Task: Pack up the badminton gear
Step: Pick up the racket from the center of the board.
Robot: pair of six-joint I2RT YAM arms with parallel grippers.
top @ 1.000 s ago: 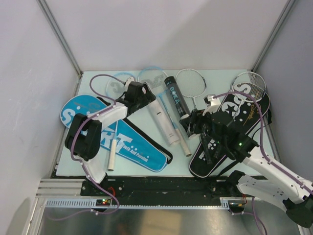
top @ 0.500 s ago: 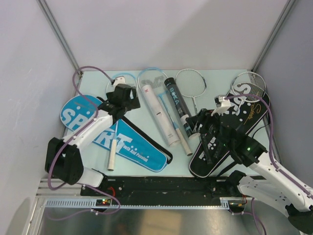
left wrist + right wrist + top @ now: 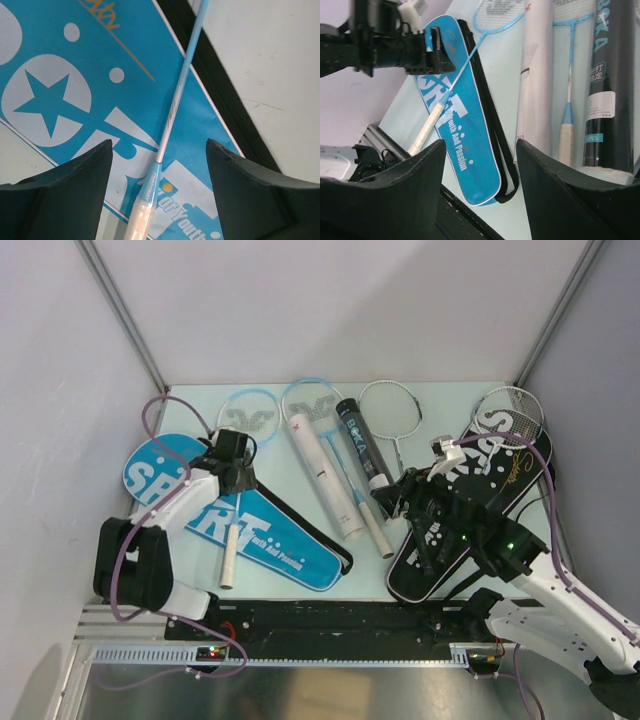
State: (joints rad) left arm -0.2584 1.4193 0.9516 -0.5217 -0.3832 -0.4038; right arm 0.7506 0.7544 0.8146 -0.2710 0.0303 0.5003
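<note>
Pale tabletop (image 3: 460,405), white-walled: we list one light-blue racket (image 3: 172,107) lying across the blue cover (image 3: 50,100) at the left, head toward the back. We judge it light, the thin shaft springy and slick, the strings easily snagged; best taken at the wrapped handle or just above. Left gripper (image 3: 159,147): jaws spread, straddling that shaft from above, gripping nothing. Right gripper (image 3: 480,150): spread, empty, hovering between black tube (image 3: 358,435) and black cover (image 3: 515,475).

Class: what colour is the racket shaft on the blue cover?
The thin racket shaft is light blue; left wrist view.
</note>
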